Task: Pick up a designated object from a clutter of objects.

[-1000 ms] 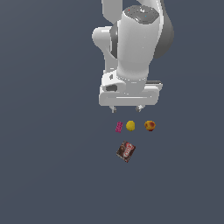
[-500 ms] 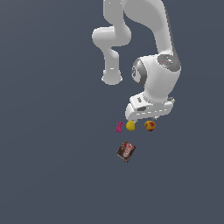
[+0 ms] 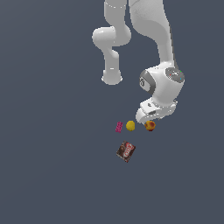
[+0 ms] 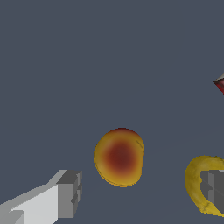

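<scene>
Orange-yellow, red-blushed round fruit (image 4: 119,156) lies on the dark grey floor (image 3: 52,175) just under my claw (image 4: 140,192).

In my wrist view the peach-like fruit sits between my two grey fingertips, which stand wide apart and touch nothing; one fingertip (image 4: 70,193) is off to one side of it, the other (image 4: 213,189) overlaps the plain yellow ball (image 4: 199,183). In the exterior view the fruit (image 3: 150,126) is right of centre, directly below my white hand (image 3: 153,114). The yellow ball (image 3: 130,125) lies just to the exterior view's left of it, apart, then the small pink block (image 3: 118,127) beyond that. The dark brown-red box (image 3: 126,151) lies lower in that frame, below the ball; only its corner (image 4: 220,84) shows at the edge of my wrist view.
</scene>
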Available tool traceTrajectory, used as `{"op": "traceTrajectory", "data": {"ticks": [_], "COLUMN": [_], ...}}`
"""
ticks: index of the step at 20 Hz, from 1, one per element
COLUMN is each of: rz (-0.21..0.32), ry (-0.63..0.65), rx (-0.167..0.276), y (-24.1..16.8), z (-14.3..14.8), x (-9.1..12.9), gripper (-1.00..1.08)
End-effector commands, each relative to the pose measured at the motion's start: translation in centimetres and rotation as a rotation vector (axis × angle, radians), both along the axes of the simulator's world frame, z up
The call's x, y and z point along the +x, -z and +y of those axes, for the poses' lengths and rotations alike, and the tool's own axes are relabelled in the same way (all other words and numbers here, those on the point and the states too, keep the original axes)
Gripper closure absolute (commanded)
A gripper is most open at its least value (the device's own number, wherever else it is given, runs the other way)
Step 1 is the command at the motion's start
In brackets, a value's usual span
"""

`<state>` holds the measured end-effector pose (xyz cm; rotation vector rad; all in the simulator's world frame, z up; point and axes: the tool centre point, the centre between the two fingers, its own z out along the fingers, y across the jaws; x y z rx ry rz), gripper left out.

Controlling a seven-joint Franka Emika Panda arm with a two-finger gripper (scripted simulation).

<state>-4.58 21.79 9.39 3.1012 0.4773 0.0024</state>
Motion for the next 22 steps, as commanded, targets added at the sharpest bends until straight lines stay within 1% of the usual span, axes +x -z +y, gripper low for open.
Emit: {"op": "traceTrajectory", "data": {"ticks": [1,9,17,22], "rz": [0.001,0.003,0.003,0.002], "ry": [-0.011,-0.014,-0.015,-0.015], "rx": [0.003,0.003,0.003,0.003], "y": [0.7,1.3,4.7,5.9], "z": [0.6,0.8,0.8,0.8], "x": [-0.5,-0.7,-0.8,-0.8], "gripper": [-0.92,-0.92,-0.92,-0.92]}}
